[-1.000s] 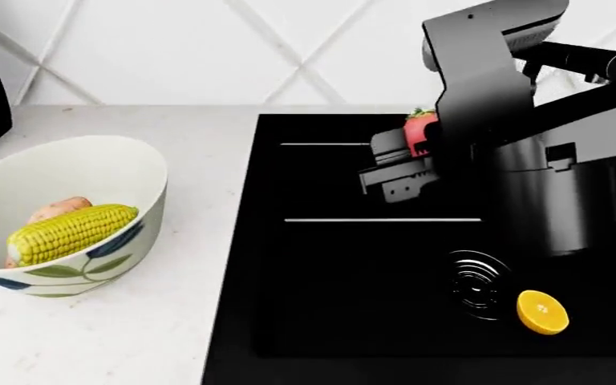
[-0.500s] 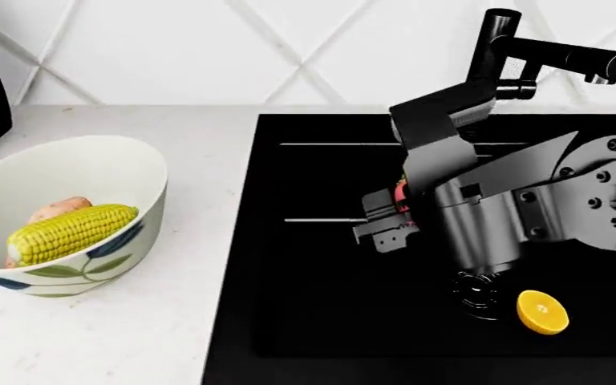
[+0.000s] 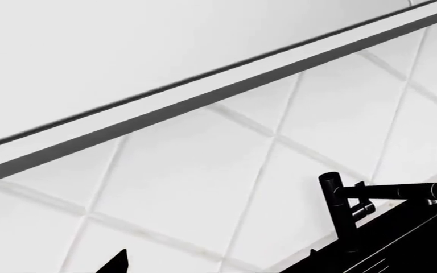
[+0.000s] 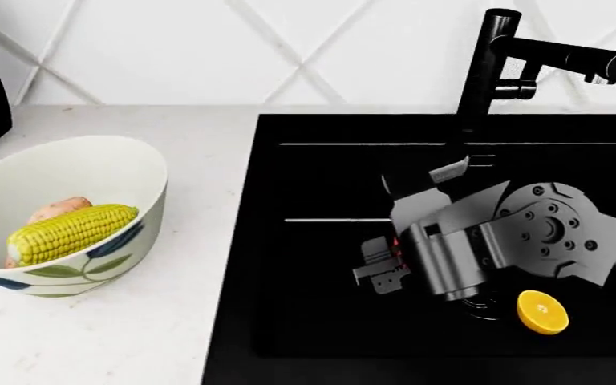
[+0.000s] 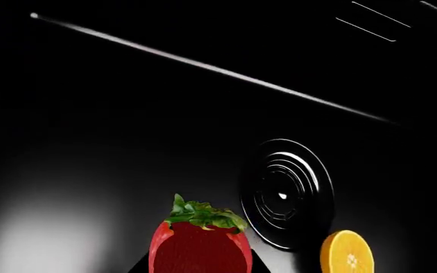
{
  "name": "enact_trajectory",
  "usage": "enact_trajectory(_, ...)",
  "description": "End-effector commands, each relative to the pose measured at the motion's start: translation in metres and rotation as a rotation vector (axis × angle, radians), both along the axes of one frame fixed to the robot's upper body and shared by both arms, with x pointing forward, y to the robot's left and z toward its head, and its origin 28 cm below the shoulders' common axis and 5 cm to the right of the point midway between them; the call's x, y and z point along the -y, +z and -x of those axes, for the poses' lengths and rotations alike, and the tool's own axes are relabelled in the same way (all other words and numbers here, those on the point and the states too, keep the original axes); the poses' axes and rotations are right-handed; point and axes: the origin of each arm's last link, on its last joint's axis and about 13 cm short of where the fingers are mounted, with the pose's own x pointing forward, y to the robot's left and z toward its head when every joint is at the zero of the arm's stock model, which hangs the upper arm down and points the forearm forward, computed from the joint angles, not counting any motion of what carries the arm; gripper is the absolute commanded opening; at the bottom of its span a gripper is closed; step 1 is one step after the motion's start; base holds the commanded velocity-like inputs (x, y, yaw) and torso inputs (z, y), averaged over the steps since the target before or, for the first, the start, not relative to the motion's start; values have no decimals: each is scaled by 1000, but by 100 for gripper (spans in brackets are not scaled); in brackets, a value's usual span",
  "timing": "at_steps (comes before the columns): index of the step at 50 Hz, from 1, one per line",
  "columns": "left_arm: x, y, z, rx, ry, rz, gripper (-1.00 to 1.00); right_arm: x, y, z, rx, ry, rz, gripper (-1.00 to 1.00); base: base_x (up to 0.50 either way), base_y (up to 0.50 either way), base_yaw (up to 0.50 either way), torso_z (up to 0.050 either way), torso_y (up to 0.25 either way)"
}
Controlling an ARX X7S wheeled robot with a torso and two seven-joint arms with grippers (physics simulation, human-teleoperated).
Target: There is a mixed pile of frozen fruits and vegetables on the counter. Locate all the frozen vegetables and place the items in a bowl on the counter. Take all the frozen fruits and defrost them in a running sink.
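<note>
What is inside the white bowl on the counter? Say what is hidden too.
Inside the bowl a yellow corn cob lies in front of a pinkish sweet potato. The cob covers most of the sweet potato, and the near wall hides the bowl's bottom.

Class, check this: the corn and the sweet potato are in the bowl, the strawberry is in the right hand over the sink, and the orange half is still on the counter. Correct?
One part is wrong. The orange half is not on the counter; it lies in the sink beside the drain, as the head view shows. The corn and sweet potato are in the bowl, and the right hand holds the strawberry.
</note>
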Motion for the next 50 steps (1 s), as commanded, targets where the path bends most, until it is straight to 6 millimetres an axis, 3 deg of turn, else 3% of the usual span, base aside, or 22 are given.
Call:
enact_trajectory(1, 0, 0, 0, -1, 4, -1, 100, 0, -21, -3, -63, -5, 18, -100, 0, 0, 0, 0, 0)
enact_trajectory(21, -1, 0, 0, -5, 6, 0, 100, 0, -56, -5, -162, -2, 39, -100, 0, 0, 0, 0, 0)
enact_trajectory(50, -2, -1, -1, -6, 6, 2, 100, -2, -85, -4, -252, 15, 46, -100, 0, 0, 0, 0, 0)
